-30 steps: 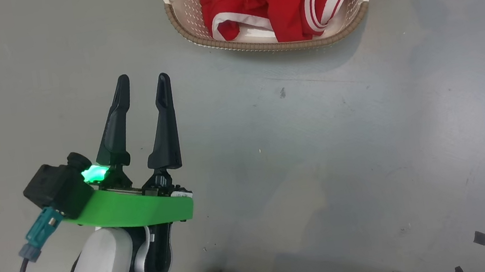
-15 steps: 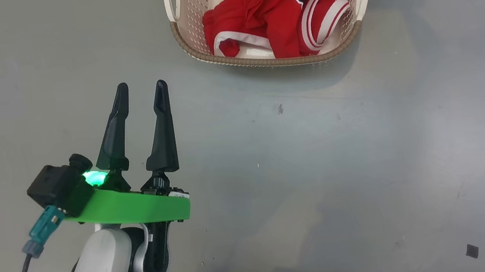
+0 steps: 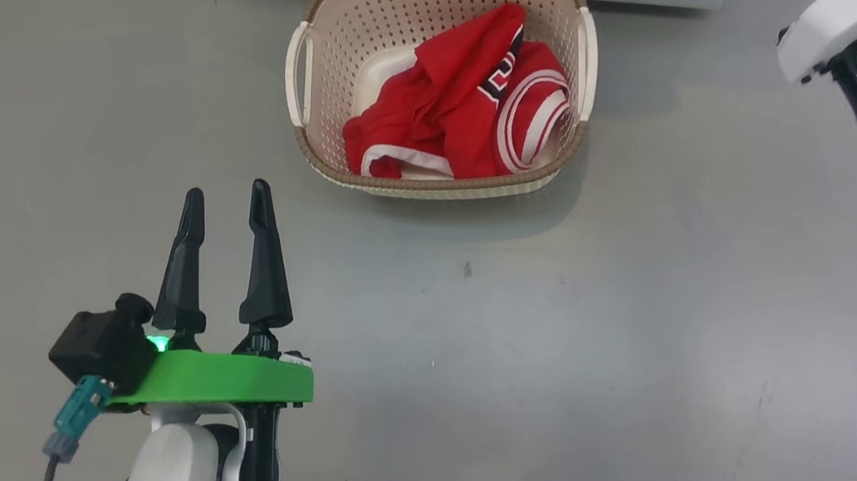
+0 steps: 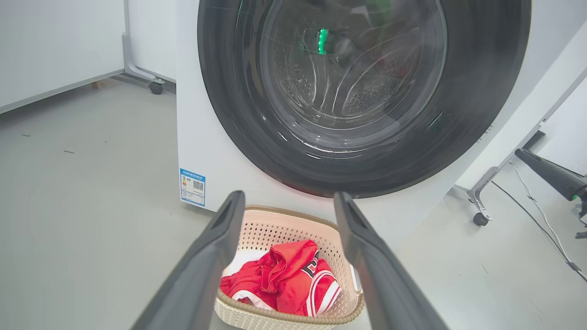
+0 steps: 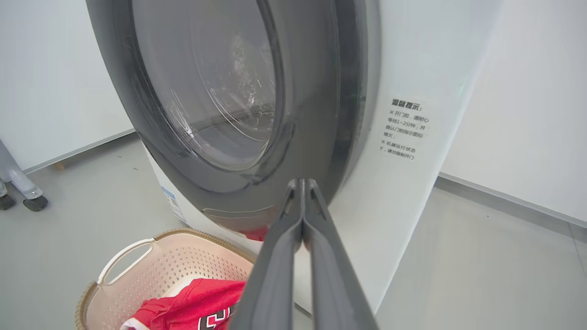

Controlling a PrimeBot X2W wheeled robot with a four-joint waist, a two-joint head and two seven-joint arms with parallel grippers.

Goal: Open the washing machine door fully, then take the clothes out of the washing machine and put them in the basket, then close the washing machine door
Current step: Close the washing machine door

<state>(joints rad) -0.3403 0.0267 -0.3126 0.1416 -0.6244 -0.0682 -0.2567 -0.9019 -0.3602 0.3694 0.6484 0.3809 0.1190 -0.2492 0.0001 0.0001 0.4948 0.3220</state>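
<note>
The washing machine (image 4: 202, 151) stands white ahead, and the washing machine door (image 4: 357, 91) lies against its front, black rim around clear glass. A small red patch shows under the door's bottom edge. Below it sits the basket (image 3: 463, 185), cream with a brown rim, holding the red clothes (image 3: 460, 110). My left gripper (image 3: 225, 193) hovers open and empty over the floor, left of the basket and apart from it. My right gripper (image 5: 302, 182) is shut and empty, its tips in front of the door's rim (image 5: 321, 137); contact cannot be told.
Bare grey floor surrounds the basket. My right arm (image 3: 842, 19) fills the head view's right edge. Wheeled frame legs (image 4: 479, 217) and a floor cable (image 4: 541, 215) stand right of the machine, and another caster (image 4: 156, 87) stands at its left. White walls rise behind.
The head camera has shifted, bringing the whole basket, the machine's base and my right arm into view. My left gripper stays open, and the clothes lie as before.
</note>
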